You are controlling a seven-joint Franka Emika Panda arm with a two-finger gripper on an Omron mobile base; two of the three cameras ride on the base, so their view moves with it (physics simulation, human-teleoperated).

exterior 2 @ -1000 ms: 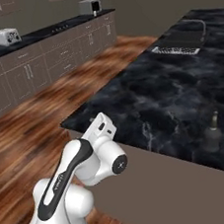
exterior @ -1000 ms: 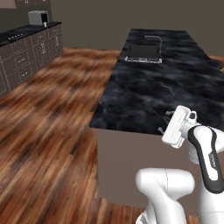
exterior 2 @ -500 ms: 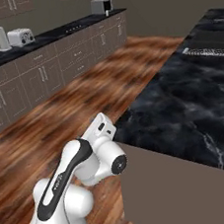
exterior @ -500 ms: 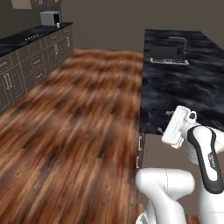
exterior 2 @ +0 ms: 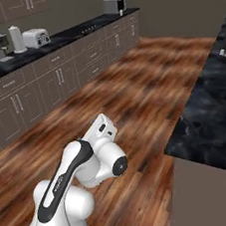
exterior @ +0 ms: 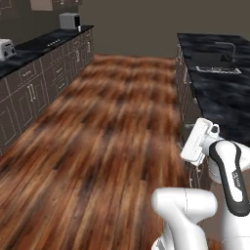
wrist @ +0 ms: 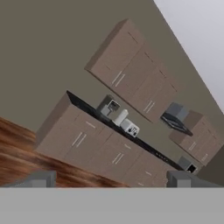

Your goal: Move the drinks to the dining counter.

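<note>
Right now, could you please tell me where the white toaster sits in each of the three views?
Left base view: white toaster at the far left edge, on the black worktop.
Right base view: upper left, on that worktop, right of a tall white paper towel roll.
Hand view: centre, tilted with the picture, on the worktop below the wall cabinets.
Shared landmark: the grey toaster oven at the worktop's far end.

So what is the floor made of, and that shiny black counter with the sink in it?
The floor looks like wood: reddish-brown planks with dark streaky grain and a soft sheen. Since the scene is rendered, it could equally be a wood-look covering. The black counter looks like polished marble or similar stone: dark, glossy, with thin pale veins running through it. Its sink looks like grey metal, though it is small and hard to judge.
</note>
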